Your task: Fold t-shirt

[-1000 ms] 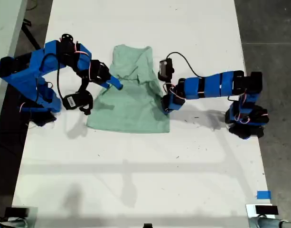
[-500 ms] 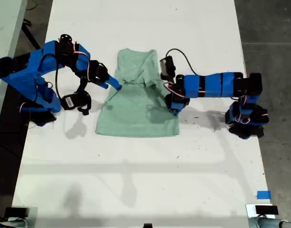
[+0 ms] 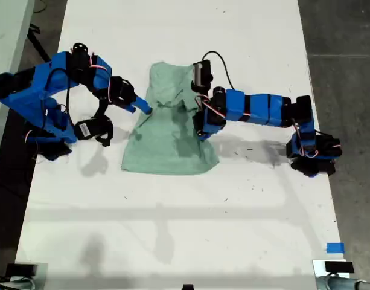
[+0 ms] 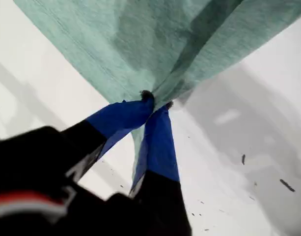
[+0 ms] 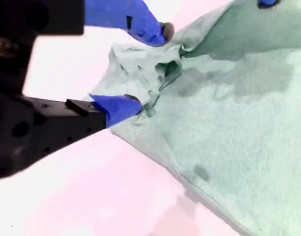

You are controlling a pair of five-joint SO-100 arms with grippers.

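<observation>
1. Since the picture 0.5 s back, my first gripper (image 3: 200, 134) has swung toward the exterior view's left. It has carried the t-shirt's (image 3: 166, 139) near edge inward, so the hem corner on the exterior view's right now sits further in. My second gripper (image 3: 147, 109) has barely shifted.
2. You have 1 t-shirt, pale mint green. It lies on the white counter (image 3: 172, 229) between the 2 blue arms, toward the far half of the counter in the exterior view. Its collar end points to the exterior view's top, and its hem spreads wider below.
3. You have 2 grippers, both at the cloth. The first one comes in from the exterior view's right and hangs over the shirt's side.
4. Look along my first gripper (image 4: 155, 101): its jaws are pinched tight on a fold of the t-shirt (image 4: 140, 44). The fabric is lifted into a tent above the counter and throws a grey shadow.
5. Look along my second gripper (image 5: 140, 66): its jaws are part closed, with a crumpled bunch of the t-shirt (image 5: 229, 123) gripped between the 2 blue tips. The rest of the cloth lies flat beyond them.
6. You can see 1 scrap of blue tape (image 3: 334, 248) near the counter's corner at the exterior view's lower right, well apart from the shirt.
</observation>
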